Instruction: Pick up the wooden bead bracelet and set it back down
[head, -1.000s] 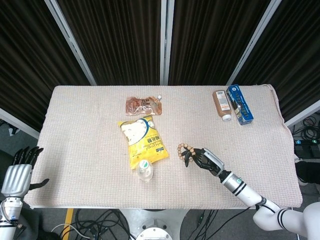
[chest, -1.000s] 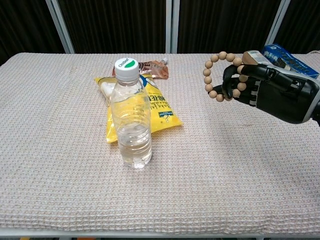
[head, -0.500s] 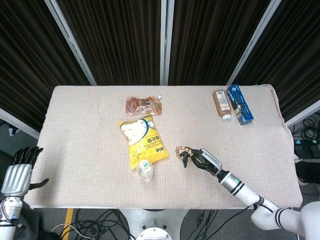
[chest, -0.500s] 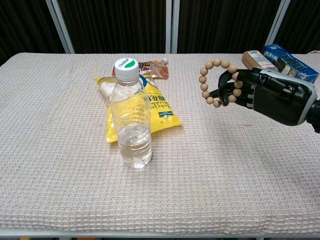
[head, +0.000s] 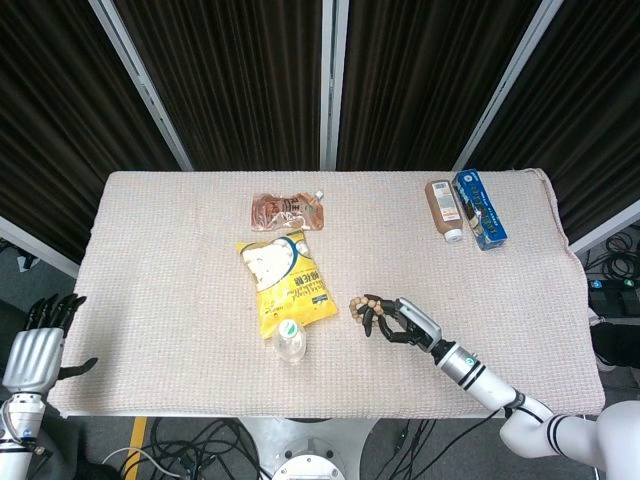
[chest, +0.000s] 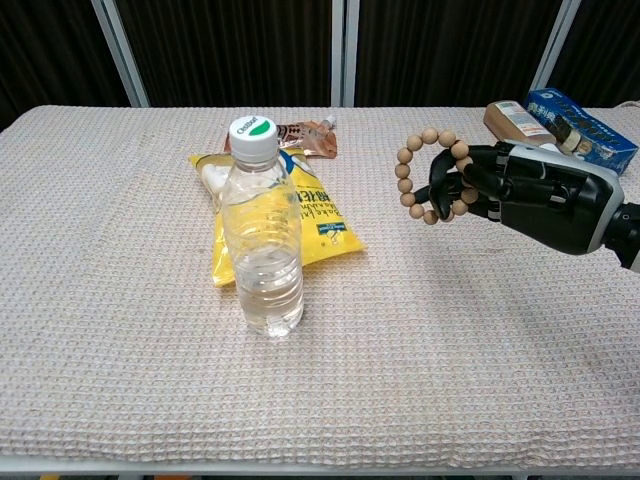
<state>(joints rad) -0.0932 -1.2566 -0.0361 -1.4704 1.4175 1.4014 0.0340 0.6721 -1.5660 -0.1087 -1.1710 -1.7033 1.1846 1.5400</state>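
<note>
Fingers of the right hand (chest: 530, 192) pinch the wooden bead bracelet (chest: 428, 175) above the table (chest: 120, 300); left hand (head: 35, 345) idles off-table, fingers spread

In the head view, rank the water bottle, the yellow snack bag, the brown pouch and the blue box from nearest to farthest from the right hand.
From the right hand:
1. Water bottle, to the hand's left near the front edge.
2. Yellow snack bag, left and a little farther back.
3. Brown pouch at back centre and blue box at back right: too close to call.
</note>
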